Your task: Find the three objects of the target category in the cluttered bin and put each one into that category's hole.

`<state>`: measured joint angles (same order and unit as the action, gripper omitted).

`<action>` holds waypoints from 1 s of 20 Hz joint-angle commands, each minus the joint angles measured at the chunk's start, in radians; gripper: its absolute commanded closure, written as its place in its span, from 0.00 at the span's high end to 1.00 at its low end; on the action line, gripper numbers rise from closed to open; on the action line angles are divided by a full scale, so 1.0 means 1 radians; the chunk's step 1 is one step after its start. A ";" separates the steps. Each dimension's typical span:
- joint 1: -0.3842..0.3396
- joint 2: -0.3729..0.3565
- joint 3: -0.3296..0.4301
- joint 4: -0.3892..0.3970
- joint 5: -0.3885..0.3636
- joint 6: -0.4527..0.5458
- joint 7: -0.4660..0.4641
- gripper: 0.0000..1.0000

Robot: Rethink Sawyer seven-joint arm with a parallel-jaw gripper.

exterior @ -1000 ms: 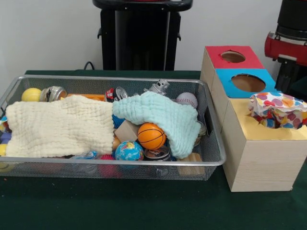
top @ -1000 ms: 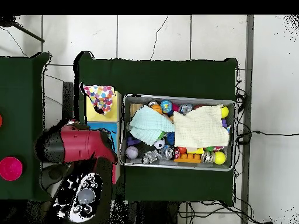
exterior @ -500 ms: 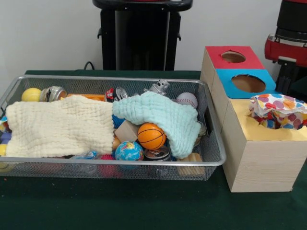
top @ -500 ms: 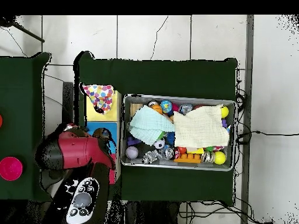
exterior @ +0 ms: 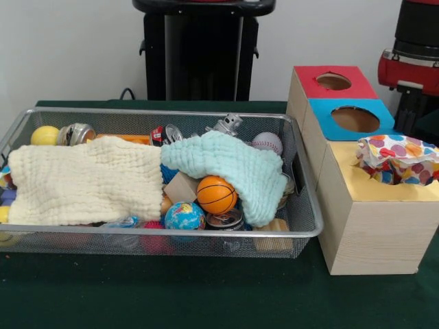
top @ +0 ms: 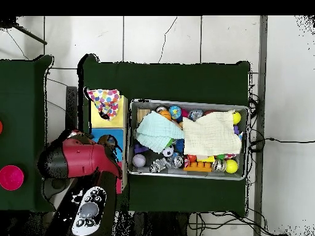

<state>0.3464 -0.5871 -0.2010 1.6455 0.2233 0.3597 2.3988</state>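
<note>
**Cloths Cover Toy-Filled Bin as Robot Arm Hangs Over Sorting Box**

A wire mesh bin (exterior: 302, 229) sits on a green table (exterior: 171, 295), packed with small toys and partly covered by two cloths. A cream cloth (exterior: 82, 181) lies over the left half in the front view, and a light blue cloth (exterior: 230, 161) drapes across the middle, its edge touching the cream one. Uncovered near the front wall are an orange basketball (exterior: 217, 195), a globe ball (exterior: 184, 216), a round tin (exterior: 226, 220) and a wooden block (exterior: 181, 186). Along the far wall lie a yellow ball (exterior: 44, 135), a metal can (exterior: 77, 133), a crushed silver can and a white baseball (exterior: 267, 142).

Just beside the bin stands a wooden sorting box (exterior: 363, 233) with three coloured tops: a red panel with a round hole (exterior: 333, 81), a blue panel with a larger hole (exterior: 354, 118), and a yellow panel whose opening is covered by a polka-dot cloth (exterior: 396, 157).

The red and black arm (top: 80, 158) hangs over the box's end seen from overhead, well apart from the bin's contents. Its fingers cannot be made out in either view, so whether the gripper is spread or pressed together cannot be told.
</note>
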 commanded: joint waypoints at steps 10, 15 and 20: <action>0.008 -0.001 -0.047 0.032 0.028 0.099 0.191 0.00; 0.001 -0.073 -0.052 0.058 0.022 0.167 0.160 0.00; 0.001 -0.162 -0.065 0.084 0.007 0.261 0.131 0.00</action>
<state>0.3612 -0.6546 -0.2556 1.6492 0.2224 0.4181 2.3988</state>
